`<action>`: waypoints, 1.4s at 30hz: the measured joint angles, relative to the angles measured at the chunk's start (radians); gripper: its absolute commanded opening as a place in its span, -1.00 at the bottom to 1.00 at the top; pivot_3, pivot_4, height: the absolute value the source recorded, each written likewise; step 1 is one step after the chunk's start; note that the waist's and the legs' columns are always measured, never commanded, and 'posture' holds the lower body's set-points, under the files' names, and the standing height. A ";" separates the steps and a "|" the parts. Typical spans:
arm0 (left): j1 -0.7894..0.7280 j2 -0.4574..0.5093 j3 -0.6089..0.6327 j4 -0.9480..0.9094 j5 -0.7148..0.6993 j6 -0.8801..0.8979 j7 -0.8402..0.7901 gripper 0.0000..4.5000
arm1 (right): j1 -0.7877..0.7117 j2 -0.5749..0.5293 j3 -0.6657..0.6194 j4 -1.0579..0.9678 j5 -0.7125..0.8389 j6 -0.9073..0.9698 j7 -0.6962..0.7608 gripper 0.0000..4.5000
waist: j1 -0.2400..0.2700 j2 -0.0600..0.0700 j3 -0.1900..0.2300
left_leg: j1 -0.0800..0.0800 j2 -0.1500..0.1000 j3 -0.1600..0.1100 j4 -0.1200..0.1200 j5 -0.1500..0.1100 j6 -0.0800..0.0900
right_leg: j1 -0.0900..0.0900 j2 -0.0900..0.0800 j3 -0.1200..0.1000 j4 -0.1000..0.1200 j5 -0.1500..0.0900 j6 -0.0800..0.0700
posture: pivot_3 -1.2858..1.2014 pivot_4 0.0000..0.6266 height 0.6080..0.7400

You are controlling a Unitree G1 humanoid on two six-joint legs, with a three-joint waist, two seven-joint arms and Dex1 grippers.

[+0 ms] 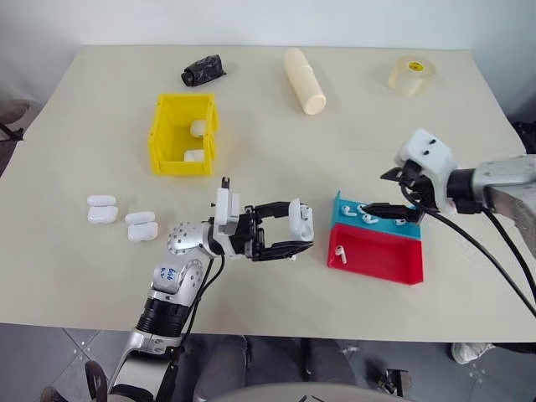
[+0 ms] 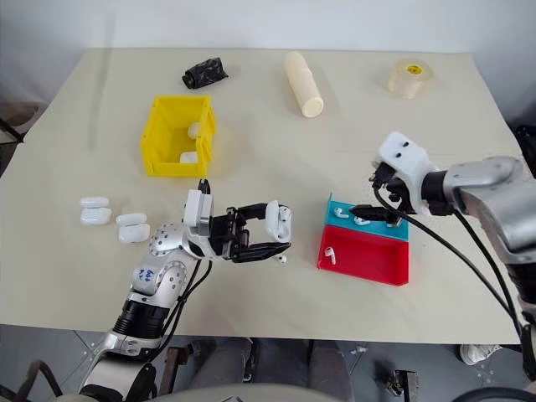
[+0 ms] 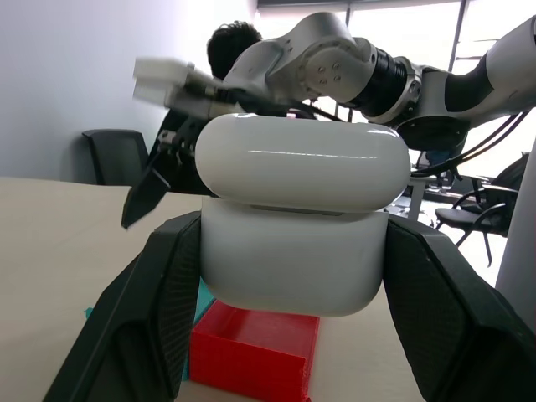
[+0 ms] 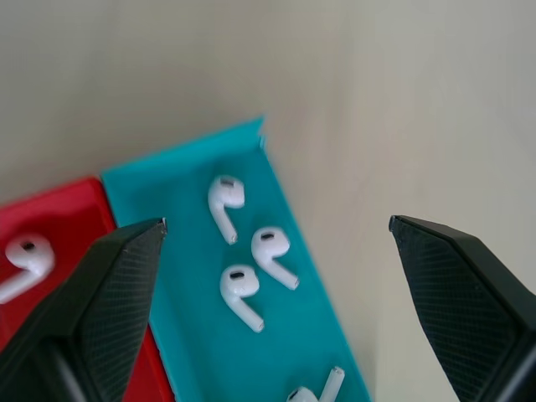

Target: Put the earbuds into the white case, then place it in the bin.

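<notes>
**A:** Pale beige worktop (image 1: 276, 151) under plain room light, with a roll of tape and a cream cylinder along the far edge. Where do things stand?

**B:** The left hand (image 1: 280, 230) is clamped on the white case (image 1: 303, 219), held well above the worktop in the middle, near the red tray (image 1: 381, 261). The right hand (image 1: 394, 213) hangs over the blue tray (image 1: 347, 213) with its fingers spread wide and nothing between them.

**A:** And the earbuds?

**B:** Several earbuds (image 4: 243, 289) lie loose in the blue tray, right under the right hand, and one more sits in the red tray. The bin (image 1: 163, 146) is well apart, toward the far left, with two cases already in it. Spare cases (image 1: 102, 209) rest on the worktop at the left.

**A:** How should the pick go?

**B:** I'd choose one bud that lies apart from its neighbours, lower the fingers astride its stem and close across the narrow way, so the others aren't nudged.

**A:** Which way does the case point?

**B:** Its long axis runs across between the fingers, lid uppermost in the wrist view. The lid looks shut, though I can't be sure from this angle.
</notes>
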 measured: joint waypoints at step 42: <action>0.027 -0.006 -0.002 -0.008 0.012 -0.025 0.028 0.26 | -0.040 0.103 0.116 0.032 -0.215 0.154 0.082 -0.41 | -0.002 0.000 0.000 | 0.000 -0.001 0.001 0.001 0.000 0.000 | -0.001 0.001 0.000 0.002 0.000 0.000 | 0.03 -0.52 1.00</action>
